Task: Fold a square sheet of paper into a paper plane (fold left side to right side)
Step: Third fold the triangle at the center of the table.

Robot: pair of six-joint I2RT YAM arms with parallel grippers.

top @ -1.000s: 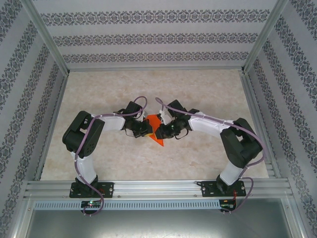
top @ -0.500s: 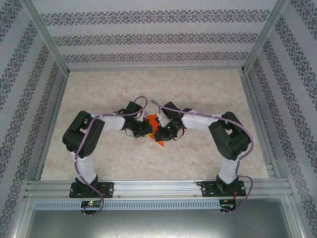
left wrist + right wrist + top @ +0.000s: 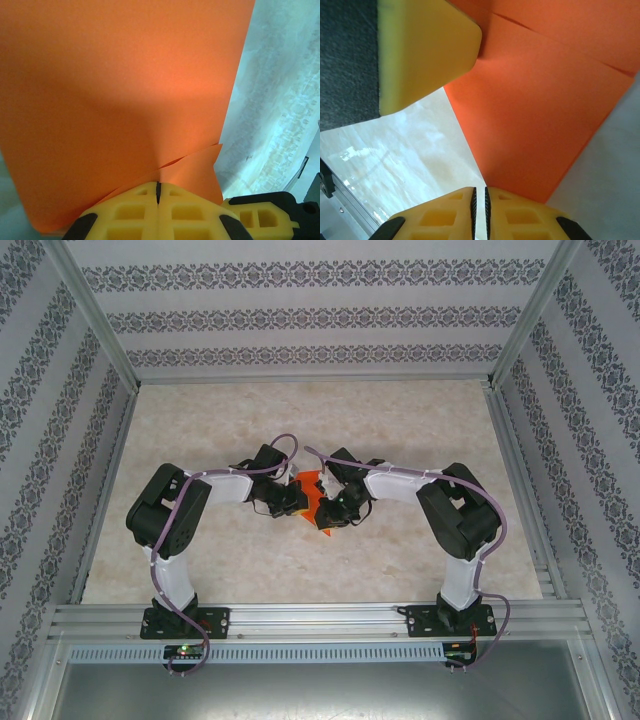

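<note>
Paper (image 3: 125,90), thin and bright orange, sat at the middle of the bench (image 3: 420,430): feather-light, floppy, and likely to crease wherever you squeezed it. Your left gripper (image 3: 158,186) had its jaws pressed together on one edge, puckering it. Your right gripper (image 3: 480,192) showed a hairline slit between its jaws at a corner; whether they nipped the sheet, you couldn't tell. Edges and corners looked the safest holds. Pale marbled bench looked slick; patterned walls (image 3: 300,320) boxed you in.
</note>
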